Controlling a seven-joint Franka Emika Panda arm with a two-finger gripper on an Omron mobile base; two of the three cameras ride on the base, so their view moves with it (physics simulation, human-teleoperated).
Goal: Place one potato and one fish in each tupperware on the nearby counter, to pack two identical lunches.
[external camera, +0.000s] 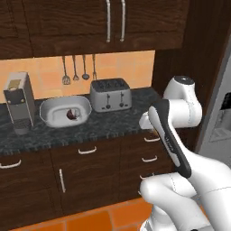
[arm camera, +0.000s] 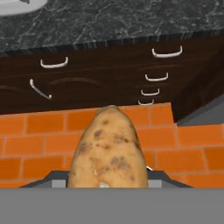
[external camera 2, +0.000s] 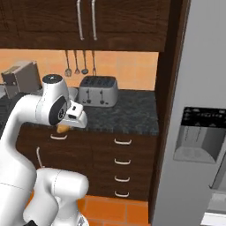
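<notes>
One potato is gripped in the hand, carried in front of the drawers, off the bench edge. It is judged firm, fairly light and smooth-skinned, best clamped across its thick middle. One tupperware is counted on the bench beside the toaster, something dark already inside.

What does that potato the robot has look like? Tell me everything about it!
The potato is an orange-tan oval lump with dark brown speckles and a rough, matte skin. In the hand view it sits between the jaws, its narrow end pointing away, above the orange brick floor and facing the dark cabinets. In the right base view a small orange piece of it peeks out under the white hand, in front of the counter edge. It touches nothing else.
</notes>
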